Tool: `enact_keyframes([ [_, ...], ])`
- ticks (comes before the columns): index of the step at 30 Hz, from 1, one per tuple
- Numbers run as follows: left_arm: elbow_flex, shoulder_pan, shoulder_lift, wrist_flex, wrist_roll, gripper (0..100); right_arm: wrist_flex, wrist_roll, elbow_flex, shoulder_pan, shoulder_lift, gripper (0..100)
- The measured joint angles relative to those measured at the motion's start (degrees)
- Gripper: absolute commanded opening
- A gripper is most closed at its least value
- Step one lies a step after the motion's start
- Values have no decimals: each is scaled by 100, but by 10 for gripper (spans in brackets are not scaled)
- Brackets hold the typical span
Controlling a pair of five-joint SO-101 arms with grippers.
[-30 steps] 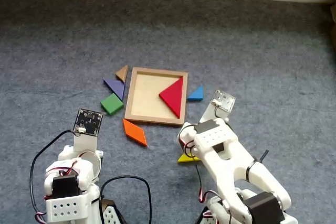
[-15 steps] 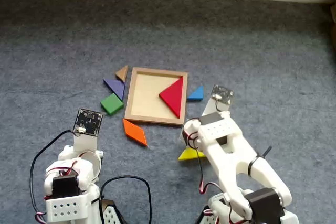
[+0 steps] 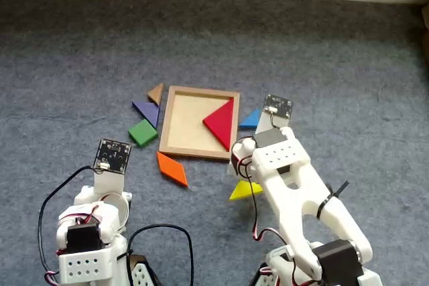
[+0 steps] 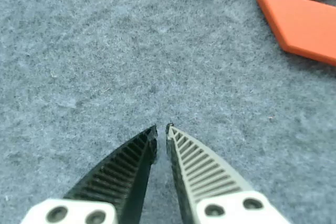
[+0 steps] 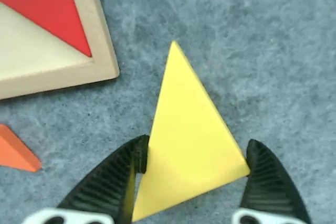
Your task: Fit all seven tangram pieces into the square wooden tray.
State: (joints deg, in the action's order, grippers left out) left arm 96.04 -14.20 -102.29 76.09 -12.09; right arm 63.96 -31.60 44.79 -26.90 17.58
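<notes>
- Grey carpeted desk: the square wooden tray (image 3: 194, 153) holds only the red triangle (image 3: 221, 124).
- Right gripper (image 5: 197, 141) grips the yellow triangle (image 5: 181, 108) just beside the tray; left gripper (image 4: 161, 127) is closed and empty.
- Six pieces are not yet in.

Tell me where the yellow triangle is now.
In the high view, the yellow triangle is in the right tool, just off the wooden tray corner nearest that arm.
</notes>
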Motion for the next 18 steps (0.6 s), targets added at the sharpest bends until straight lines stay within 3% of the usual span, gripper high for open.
enact_keyframes([
  [12, 0, 0, 0, 0, 0, 56, 0, 1073, -914, 9, -44, 201],
  [18, 0, 0, 0, 0, 0, 56, -9, 2286, -1090, 0, -123, 201],
])
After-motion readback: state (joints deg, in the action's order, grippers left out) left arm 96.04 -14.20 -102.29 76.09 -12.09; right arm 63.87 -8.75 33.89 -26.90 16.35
